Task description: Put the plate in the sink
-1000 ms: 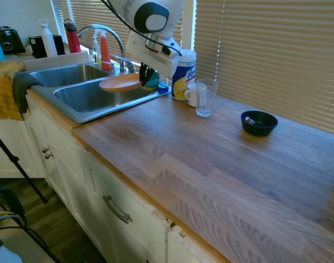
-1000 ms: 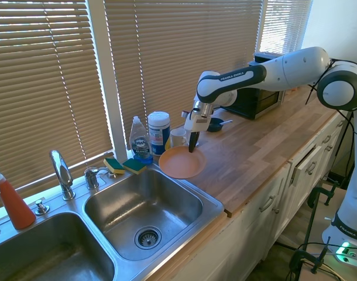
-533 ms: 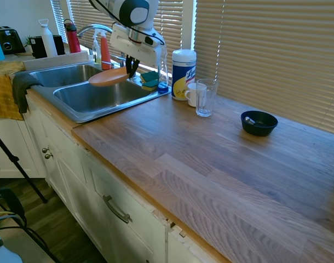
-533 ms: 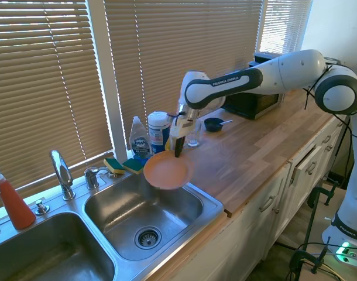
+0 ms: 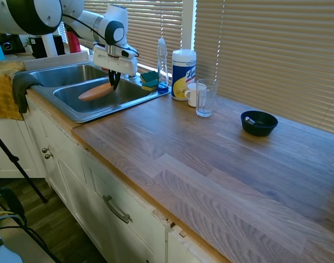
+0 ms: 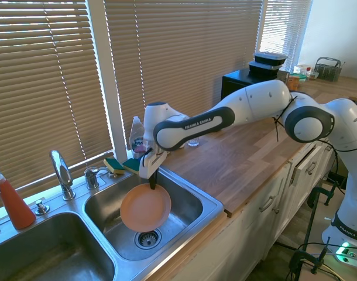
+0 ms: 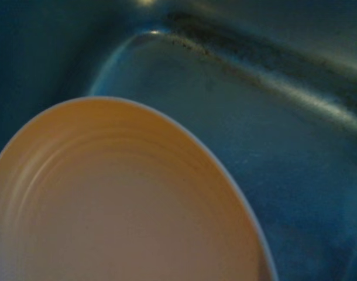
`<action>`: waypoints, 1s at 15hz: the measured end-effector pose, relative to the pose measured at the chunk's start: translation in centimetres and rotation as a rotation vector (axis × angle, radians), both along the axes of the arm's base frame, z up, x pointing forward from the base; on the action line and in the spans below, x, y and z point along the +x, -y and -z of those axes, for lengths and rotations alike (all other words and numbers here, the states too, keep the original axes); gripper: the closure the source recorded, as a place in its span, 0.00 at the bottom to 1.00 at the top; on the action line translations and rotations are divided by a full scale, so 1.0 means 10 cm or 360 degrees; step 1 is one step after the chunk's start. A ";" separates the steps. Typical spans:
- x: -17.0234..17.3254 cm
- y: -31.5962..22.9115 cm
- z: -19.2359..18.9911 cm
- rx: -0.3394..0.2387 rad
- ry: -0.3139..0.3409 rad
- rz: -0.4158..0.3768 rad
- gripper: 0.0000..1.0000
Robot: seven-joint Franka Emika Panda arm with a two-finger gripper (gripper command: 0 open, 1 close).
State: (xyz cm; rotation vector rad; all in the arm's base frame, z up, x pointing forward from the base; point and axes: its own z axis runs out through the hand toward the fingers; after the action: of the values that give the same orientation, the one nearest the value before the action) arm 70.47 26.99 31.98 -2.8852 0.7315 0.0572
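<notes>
The plate (image 6: 145, 208) was round, shallow, salmon-pink, with a low raised rim and faint concentric rings showing in the wrist view (image 7: 120, 205). It hung tilted inside the right-hand basin of the sink (image 6: 193, 219), above the drain, not resting on the basin floor. The tool (image 6: 151, 186) was clamped on the plate's upper rim, fingers pointing down. From the first exterior view the plate (image 5: 96, 91) appeared nearly edge-on, in full view above the sink's front edge (image 5: 74, 109). The fingertips were dark and small, so the contact itself was hard to make out
</notes>
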 end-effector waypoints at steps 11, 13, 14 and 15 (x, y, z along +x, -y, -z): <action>0.23 -0.13 1.00 -0.0124 -0.0096 0.0162 0.00; 0.24 -0.13 1.01 -0.0124 -0.0096 0.0163 0.00; 0.25 -0.13 0.99 -0.0123 -0.0091 0.0165 0.00; 0.26 -0.13 0.97 -0.0120 -0.0082 0.0166 0.00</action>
State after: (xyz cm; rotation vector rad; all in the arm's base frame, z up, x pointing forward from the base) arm 73.05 28.30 22.25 -2.9207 0.9108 0.0931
